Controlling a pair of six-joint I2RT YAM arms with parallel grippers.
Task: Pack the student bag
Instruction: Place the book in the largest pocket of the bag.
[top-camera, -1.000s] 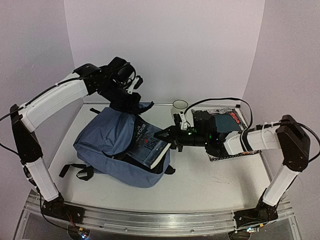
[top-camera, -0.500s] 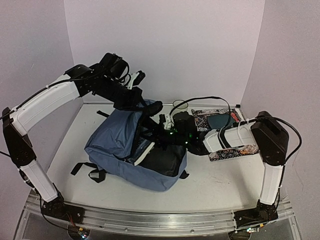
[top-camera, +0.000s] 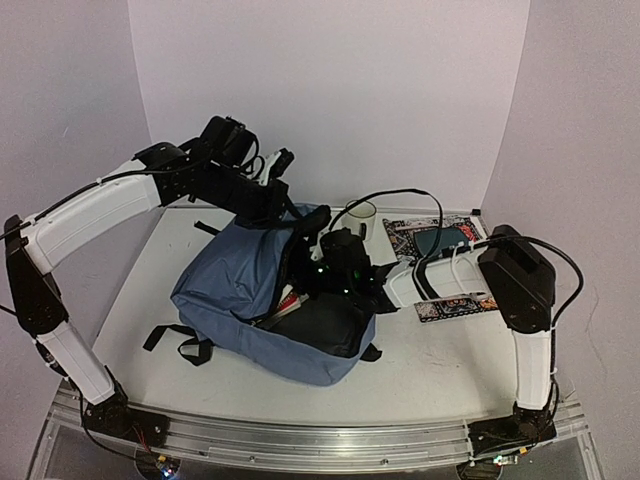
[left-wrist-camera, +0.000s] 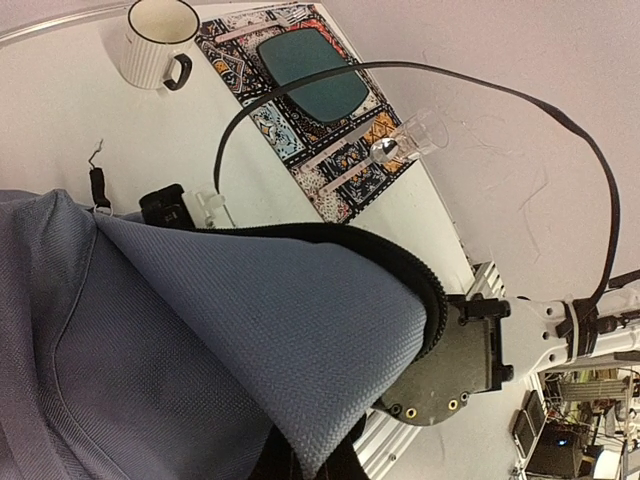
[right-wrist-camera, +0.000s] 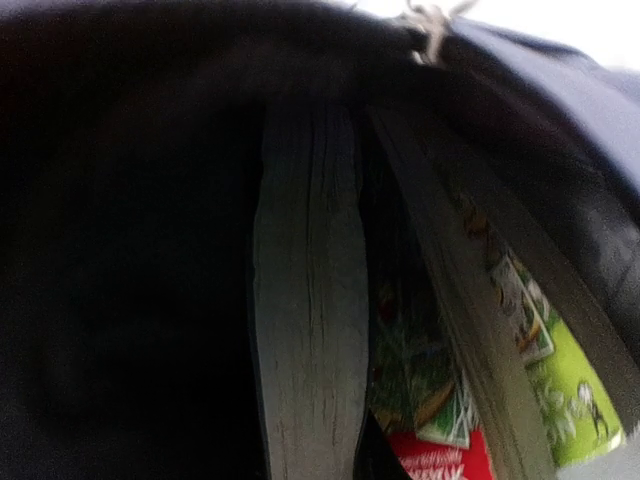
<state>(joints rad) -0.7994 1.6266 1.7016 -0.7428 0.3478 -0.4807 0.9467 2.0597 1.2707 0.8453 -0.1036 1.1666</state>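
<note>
The student bag (top-camera: 225, 290) lies slate-blue on the table with its mouth toward the right. My left gripper (top-camera: 277, 202) is shut on the bag's upper flap (left-wrist-camera: 300, 320) and holds it up, with the fabric pinched at the bottom of the left wrist view (left-wrist-camera: 316, 462). My right gripper (top-camera: 312, 280) reaches into the dark mouth, its fingertips hidden there. It is shut on a thick book (right-wrist-camera: 305, 300) that stands page edge up inside the bag. Next to it stands another book with a colourful cover (right-wrist-camera: 450, 400). A sliver of the book (top-camera: 283, 303) shows at the mouth.
A white mug (top-camera: 360, 213) (left-wrist-camera: 155, 40) stands at the back. A patterned placemat with a teal plate (top-camera: 440, 245) (left-wrist-camera: 310, 90) lies to the right, under the right forearm. A black cable (left-wrist-camera: 400, 72) arcs above them. The bag's black straps (top-camera: 165, 340) trail left.
My right gripper has carried the book leftward deeper into the bag's mouth. My left gripper has lifted the flap, and the bag has shifted slightly right.
</note>
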